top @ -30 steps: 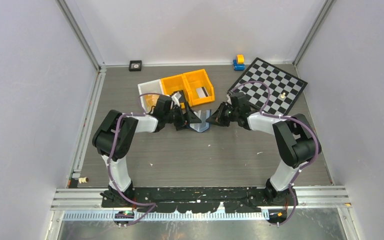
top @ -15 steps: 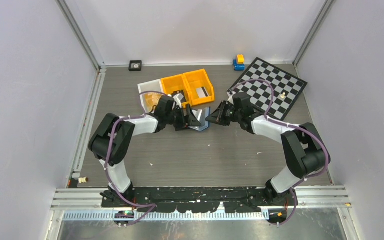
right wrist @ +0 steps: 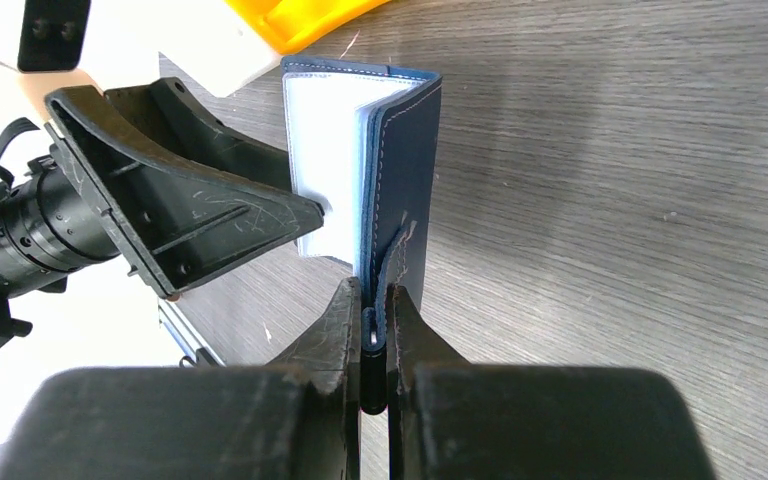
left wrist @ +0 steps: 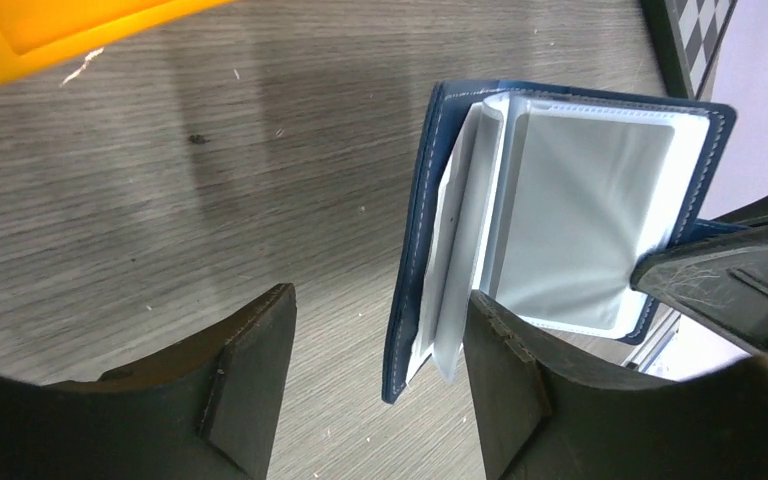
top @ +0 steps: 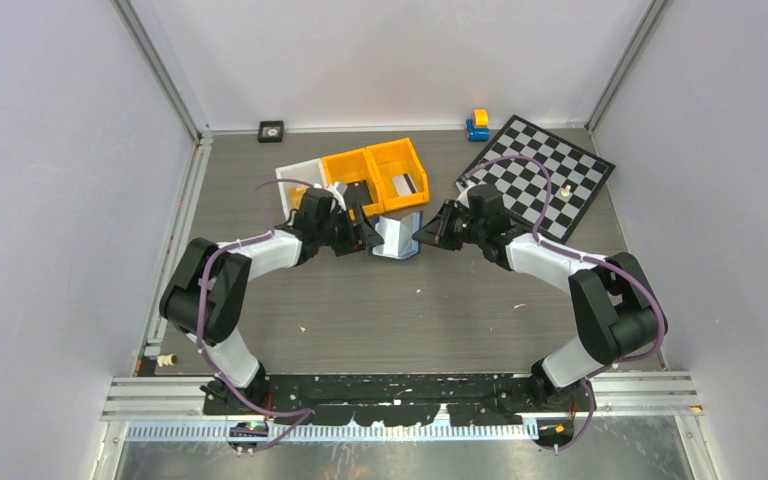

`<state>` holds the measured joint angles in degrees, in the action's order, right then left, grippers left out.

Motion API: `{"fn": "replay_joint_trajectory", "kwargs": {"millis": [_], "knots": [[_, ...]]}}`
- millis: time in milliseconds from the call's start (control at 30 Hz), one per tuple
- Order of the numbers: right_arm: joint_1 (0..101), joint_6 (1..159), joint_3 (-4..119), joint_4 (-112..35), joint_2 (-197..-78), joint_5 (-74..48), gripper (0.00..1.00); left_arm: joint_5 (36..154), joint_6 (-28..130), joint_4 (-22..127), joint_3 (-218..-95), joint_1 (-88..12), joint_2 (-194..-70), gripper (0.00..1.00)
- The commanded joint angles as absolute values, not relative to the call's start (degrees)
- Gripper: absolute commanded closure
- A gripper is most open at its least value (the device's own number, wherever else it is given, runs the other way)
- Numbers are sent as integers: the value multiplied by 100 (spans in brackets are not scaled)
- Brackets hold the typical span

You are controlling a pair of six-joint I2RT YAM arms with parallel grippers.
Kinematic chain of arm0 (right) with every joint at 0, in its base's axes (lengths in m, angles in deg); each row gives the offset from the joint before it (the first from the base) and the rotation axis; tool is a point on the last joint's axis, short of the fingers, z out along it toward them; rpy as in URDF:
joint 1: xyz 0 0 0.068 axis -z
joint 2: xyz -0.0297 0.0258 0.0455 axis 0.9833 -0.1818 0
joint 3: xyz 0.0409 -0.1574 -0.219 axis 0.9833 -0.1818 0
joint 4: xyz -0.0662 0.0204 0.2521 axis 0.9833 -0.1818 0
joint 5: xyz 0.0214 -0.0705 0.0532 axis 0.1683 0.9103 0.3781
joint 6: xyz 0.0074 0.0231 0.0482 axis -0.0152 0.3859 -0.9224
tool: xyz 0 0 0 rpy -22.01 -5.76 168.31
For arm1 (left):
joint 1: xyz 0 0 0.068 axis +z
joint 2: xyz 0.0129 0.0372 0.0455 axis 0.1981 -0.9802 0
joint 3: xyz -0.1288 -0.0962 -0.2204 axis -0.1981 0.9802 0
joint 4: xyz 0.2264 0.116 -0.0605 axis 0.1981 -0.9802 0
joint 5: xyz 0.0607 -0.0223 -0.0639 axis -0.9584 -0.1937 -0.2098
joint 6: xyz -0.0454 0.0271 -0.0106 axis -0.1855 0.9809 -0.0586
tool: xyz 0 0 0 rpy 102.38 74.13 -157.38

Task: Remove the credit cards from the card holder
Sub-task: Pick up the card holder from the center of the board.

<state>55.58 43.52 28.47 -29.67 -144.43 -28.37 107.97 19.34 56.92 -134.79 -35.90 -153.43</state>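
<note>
While our right claw [top: 426,240] pinches the snap tab of the card holder [top: 397,237], held open at the overhead frame's centre, our left claw [top: 365,237] gapes empty just left, facing its sleeves.

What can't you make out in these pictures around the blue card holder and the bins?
Left wrist view: whether cards remain in the navy-blue folding card holder; its cloudy plastic sleeves overlap, hiding the rear ones.
Right wrist view: the inner sleeves, hidden behind the outermost one and the navy cover that the right claw pinches.
Top view: the pale item in the orange plastic bin; too small to name.
</note>
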Motion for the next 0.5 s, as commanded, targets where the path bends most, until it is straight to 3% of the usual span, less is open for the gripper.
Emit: {"fn": "replay_joint_trajectory", "kwargs": {"millis": [0, 167, 467], "knots": [[5533, 4436, 2893, -2665, -14188, -2870, 100, 10753, 1936, 5638, -13564, -3572, -15338, 39], [5527, 4434, 2899, -2674, -14201, -2869, 100, 10914, 1750, 5807, -13448, -3449, -15328, 40], [5512, 4381, 2918, -2567, -14308, -3060, 100, 11737, 1543, 6588, -13412, -3473, -15580, 16]]}}
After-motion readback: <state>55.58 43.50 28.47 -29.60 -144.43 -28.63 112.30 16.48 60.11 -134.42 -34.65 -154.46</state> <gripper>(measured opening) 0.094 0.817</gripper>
